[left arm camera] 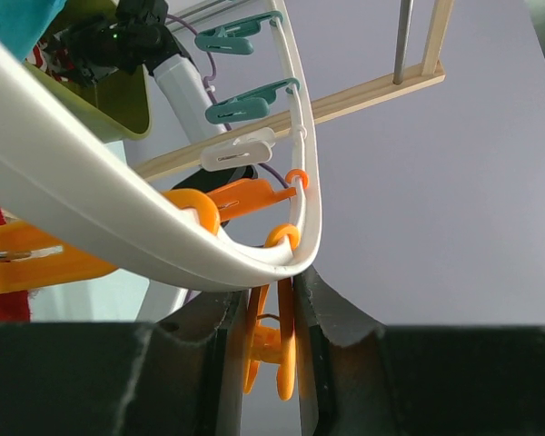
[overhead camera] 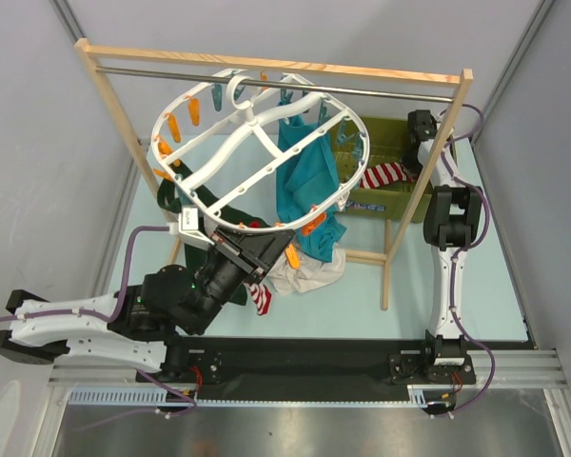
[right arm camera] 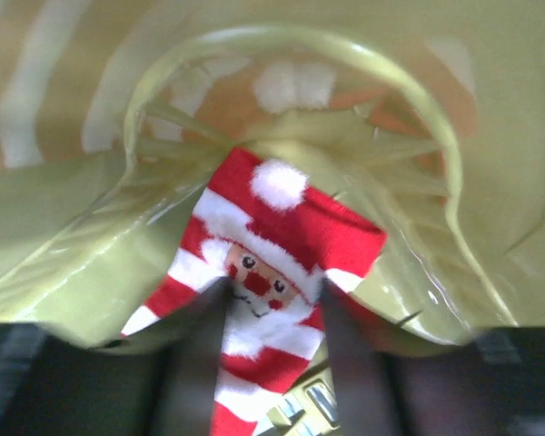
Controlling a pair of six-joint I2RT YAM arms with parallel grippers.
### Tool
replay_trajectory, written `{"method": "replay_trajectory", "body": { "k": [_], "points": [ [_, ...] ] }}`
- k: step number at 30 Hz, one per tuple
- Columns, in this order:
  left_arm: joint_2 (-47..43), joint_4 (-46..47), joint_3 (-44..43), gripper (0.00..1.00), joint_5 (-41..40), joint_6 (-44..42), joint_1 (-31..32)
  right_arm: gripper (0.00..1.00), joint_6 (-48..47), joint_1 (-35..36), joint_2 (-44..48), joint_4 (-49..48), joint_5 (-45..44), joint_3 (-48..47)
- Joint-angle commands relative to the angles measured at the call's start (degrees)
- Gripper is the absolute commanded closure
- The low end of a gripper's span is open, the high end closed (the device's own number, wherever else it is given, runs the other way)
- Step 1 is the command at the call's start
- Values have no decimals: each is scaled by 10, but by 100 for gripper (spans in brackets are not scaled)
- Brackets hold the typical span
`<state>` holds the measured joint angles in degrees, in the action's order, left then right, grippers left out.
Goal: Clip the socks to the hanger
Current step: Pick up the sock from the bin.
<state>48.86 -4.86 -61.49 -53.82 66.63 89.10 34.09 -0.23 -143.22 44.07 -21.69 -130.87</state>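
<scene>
Two robot arms work at a round white hanger (left arm camera: pixel 91 204).
Left gripper (left arm camera: pixel 271 304) is clamped on an orange clip (left arm camera: pixel 286 350) at the rim's 6 o'clock edge. Right gripper (right arm camera: pixel 271 304), at 2 o'clock, is closing on a striped sock (right arm camera: pixel 282 227) (Santa face) inside a green basket (overhead camera: pixel 371 205).

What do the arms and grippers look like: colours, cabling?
Both the left arm and right arm have white link shells, black joint housings and purple cables looping alongside. The left gripper and right gripper are black, with dark fingers.
</scene>
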Motion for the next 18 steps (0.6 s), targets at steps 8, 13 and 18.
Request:
{"method": "replay_trajectory", "body": {
  "k": [8, 13, 18],
  "points": [
    [11, -27, 1, 100, -7, 17, -1, 94, -2, -5, -5, -21, 74, 18],
    [12, -29, 1, 100, -8, 19, -1, 100, -19, -8, 67, -53, 72, 24],
    [12, -26, 3, 100, -8, 21, -1, 100, -55, -11, 119, -64, 80, 26]
  ]
}}
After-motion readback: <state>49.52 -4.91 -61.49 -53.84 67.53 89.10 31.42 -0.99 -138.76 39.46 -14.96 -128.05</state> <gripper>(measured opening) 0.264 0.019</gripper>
